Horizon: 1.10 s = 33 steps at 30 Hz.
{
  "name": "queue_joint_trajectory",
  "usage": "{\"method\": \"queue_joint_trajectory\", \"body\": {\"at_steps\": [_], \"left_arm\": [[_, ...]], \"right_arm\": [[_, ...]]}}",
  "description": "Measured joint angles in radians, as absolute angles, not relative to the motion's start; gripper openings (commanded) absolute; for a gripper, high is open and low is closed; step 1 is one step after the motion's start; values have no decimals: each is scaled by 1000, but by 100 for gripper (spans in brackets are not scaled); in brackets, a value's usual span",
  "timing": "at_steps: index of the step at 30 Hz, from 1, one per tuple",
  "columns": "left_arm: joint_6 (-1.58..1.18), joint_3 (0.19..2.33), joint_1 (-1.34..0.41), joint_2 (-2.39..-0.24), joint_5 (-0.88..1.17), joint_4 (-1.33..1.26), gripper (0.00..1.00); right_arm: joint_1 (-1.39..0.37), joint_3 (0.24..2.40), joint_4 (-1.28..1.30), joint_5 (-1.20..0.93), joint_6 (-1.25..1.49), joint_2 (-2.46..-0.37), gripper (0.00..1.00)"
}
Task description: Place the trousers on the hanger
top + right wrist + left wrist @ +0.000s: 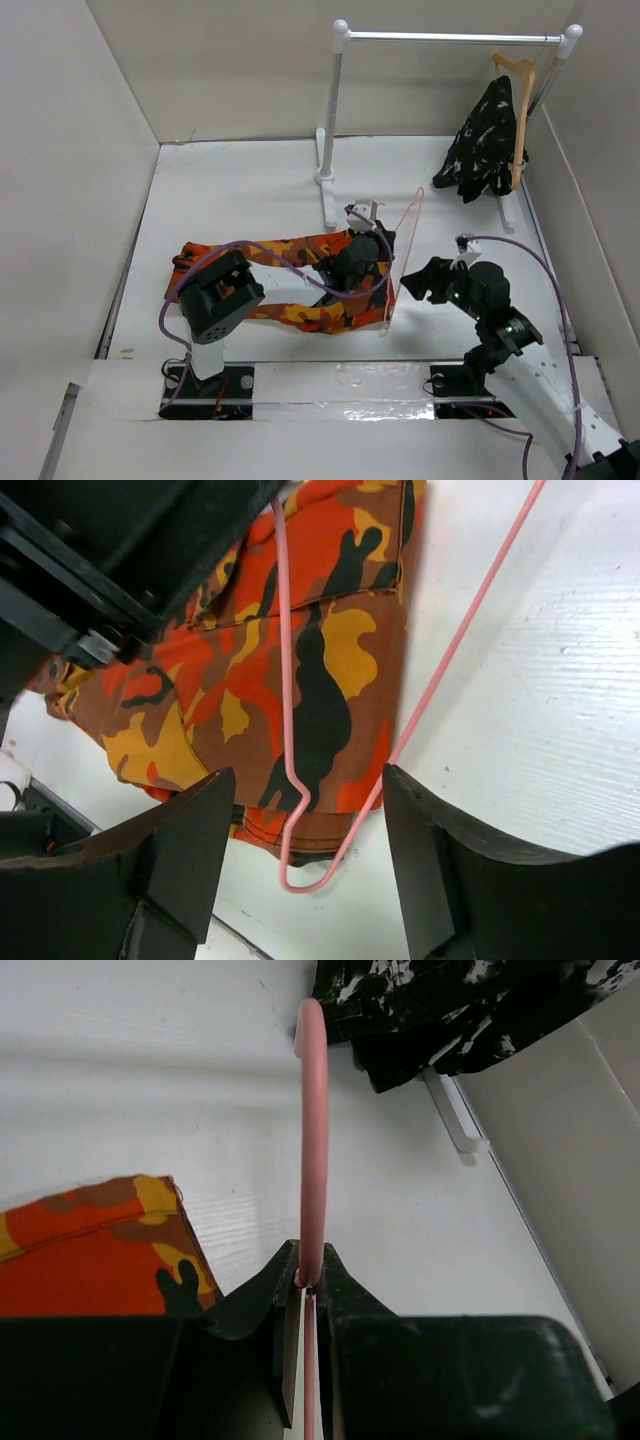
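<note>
Left gripper (310, 1278) clamped on the pink hanger (313, 1140); right gripper (308, 795) with fingers apart.
The hanger's wire runs straight out from between my left fingers. Seen from my right wrist, its lower corner crosses the end of the camouflage trousers (330, 680), which lie on the white table (240, 190) in front of my left arm. My right fingers grip nothing and hang just beside that corner.

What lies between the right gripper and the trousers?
Only the hanger, its pink wire crossing the trousers just ahead of the right gripper; the right wrist view shows it.
</note>
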State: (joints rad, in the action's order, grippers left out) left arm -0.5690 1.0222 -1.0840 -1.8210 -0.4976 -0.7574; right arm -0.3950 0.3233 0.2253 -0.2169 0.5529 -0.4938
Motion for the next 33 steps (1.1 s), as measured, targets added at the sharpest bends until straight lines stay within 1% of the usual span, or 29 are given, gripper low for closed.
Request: {"method": "queue_joint_trajectory", "body": {"at_steps": [2,5,6,7,10,11,14,15,16,19,21,26,29,32,33], "left_arm": [[-602,975,-1089,-1809,-502,-799,0],[-659,898,-1107,-1792,-512,-868,0],[-677,876,-1117,-1790,-520,-891,0],[-698,855,-1127,-1789,-534,-915,0],[-756,806,-1153,-1788,-583,-964,0],[-775,795,-1159,-1789,-600,-975,0],[-826,781,-1166,-1804,-650,-1006,0],[-837,779,-1165,-1809,-660,-1012,0],[-857,773,-1165,-1819,-676,-1023,0],[-890,757,-1161,-1842,-698,-1032,0],[-902,750,-1161,-1850,-704,-1032,0],[-912,741,-1160,-1852,-709,-1036,0],[-916,722,-1157,-1852,-709,-1044,0],[-923,697,-1156,-1852,-709,-1062,0],[-925,691,-1156,-1852,-710,-1068,0]], "right_arm": [[-395,340,262,-200,549,-458,62],[-390,390,289,-182,527,-476,28],[-387,410,284,-181,516,-502,7],[-381,427,275,-182,507,-535,0],[-352,445,220,-199,486,-666,0],[-342,445,199,-208,480,-719,9],[-325,445,117,-245,466,-901,27],[-322,446,93,-260,459,-964,41],[-322,448,78,-270,454,-1015,46],[-322,465,0,-305,440,-1179,61],[-322,471,-64,-331,437,-1272,63],[-319,469,-237,-414,446,-1406,64],[-326,450,-335,-447,464,-1441,57],[-341,429,-396,-455,477,-1459,44],[-345,421,-412,-456,482,-1461,24]]}}
